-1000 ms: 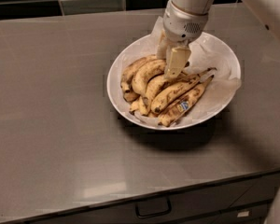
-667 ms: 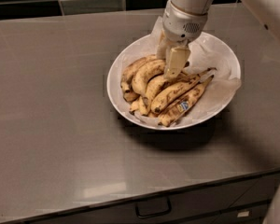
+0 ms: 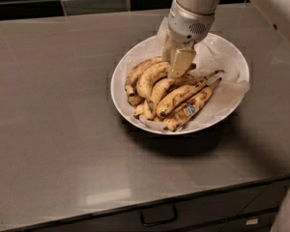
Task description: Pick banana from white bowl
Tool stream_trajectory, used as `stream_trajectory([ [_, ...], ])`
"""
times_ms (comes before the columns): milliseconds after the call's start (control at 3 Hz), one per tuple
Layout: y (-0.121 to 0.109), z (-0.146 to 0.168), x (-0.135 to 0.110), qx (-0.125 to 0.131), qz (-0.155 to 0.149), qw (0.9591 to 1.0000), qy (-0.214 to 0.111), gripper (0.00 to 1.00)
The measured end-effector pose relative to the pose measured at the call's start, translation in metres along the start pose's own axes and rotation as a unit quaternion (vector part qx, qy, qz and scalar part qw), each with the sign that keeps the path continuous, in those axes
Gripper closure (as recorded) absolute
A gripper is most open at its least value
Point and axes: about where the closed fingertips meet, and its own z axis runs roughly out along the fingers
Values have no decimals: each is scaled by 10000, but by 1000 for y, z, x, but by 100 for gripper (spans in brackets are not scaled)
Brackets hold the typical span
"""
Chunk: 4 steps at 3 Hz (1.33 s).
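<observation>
Hand [image 3: 177, 70] sits low inside white bowl [image 3: 117, 90] on worktop [image 3: 53, 129], at the upper end of the banana [image 3: 149, 79] in the pile. It is part open.

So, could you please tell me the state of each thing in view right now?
white bowl: upright on counter, paper-lined.
plump curved banana: lying in the bowl, not lifted.
blue-sticker banana: lying at the pile's front.
gripper: down in the bowl, at the plump curved banana's upper end.
drawer: shut.
</observation>
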Motion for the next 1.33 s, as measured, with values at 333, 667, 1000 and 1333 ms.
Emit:
stream_trajectory([
  [333,1,1,-2,-5,-79,10000,-53,57],
  [667,1,0,-2,-5,-79,10000,-53,56],
  [1000,3,2,-3,4,-106,9999,-66,59],
  [1333,6,4,-4,76,-111,9999,-11,78],
])
